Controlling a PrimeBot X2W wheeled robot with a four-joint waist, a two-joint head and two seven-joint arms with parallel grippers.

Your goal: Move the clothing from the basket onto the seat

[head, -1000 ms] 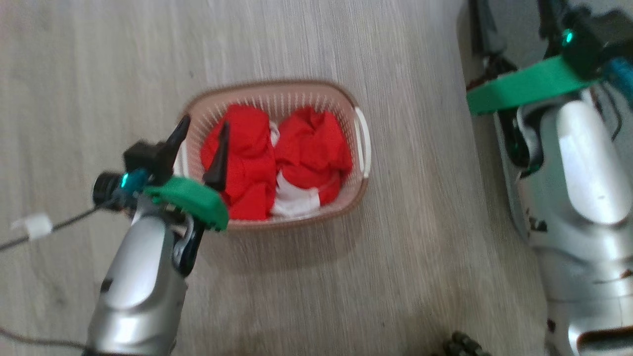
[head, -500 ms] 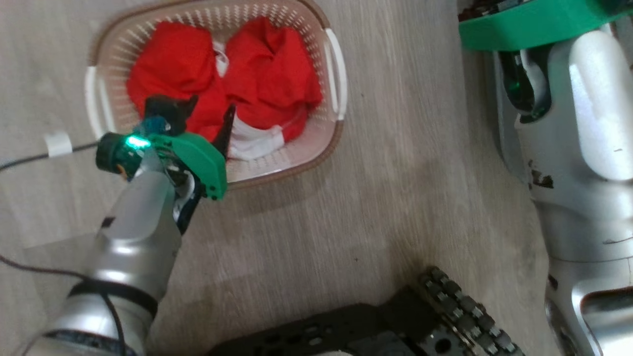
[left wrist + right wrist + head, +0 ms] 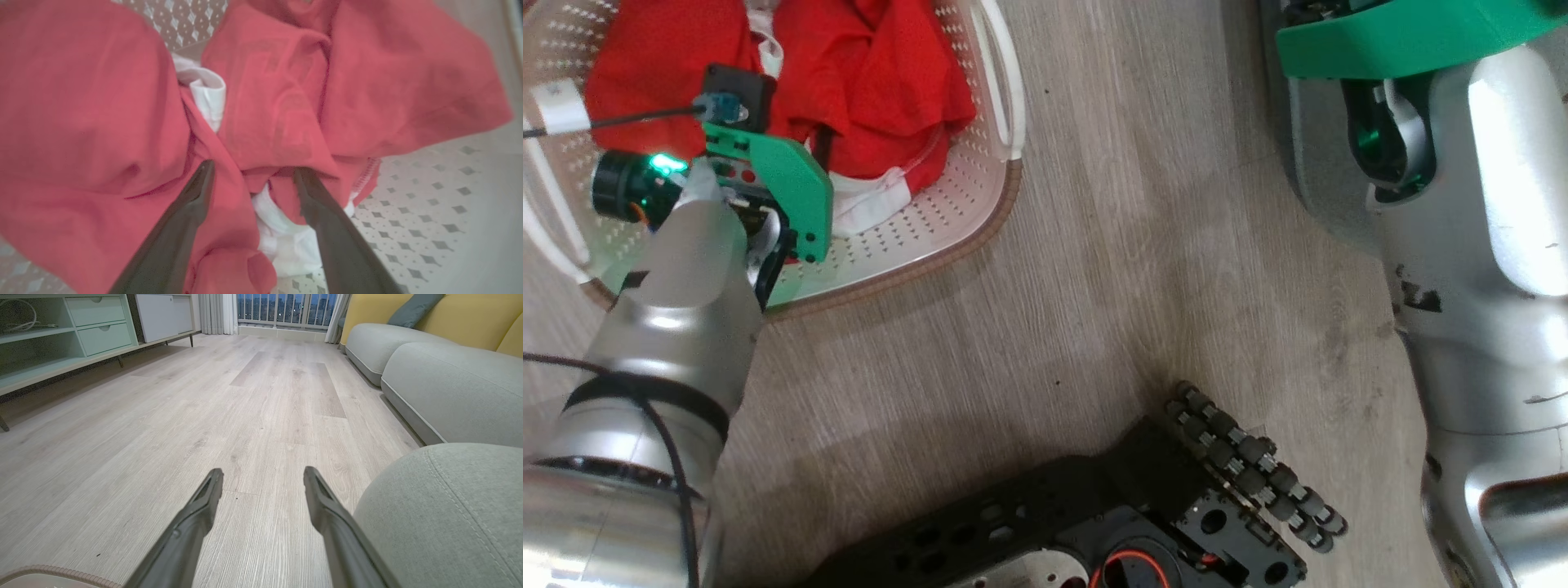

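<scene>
Reaches the left gripper [image 3: 254, 167] into the cream basket [image 3: 947, 214], jaws spread among the red clothing [image 3: 81, 122] heaped inside, and holds the right gripper [image 3: 263, 473] open over wood floor [image 3: 245, 396] beside the grey-green seat [image 3: 441, 514].

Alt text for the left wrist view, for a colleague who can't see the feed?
The left gripper, its two dark fingers spread open, has its tips at a heap of crumpled red clothing, straddling a red fold with a white part just below. The clothing lies in the cream perforated basket, whose floor shows at lower right.
</scene>
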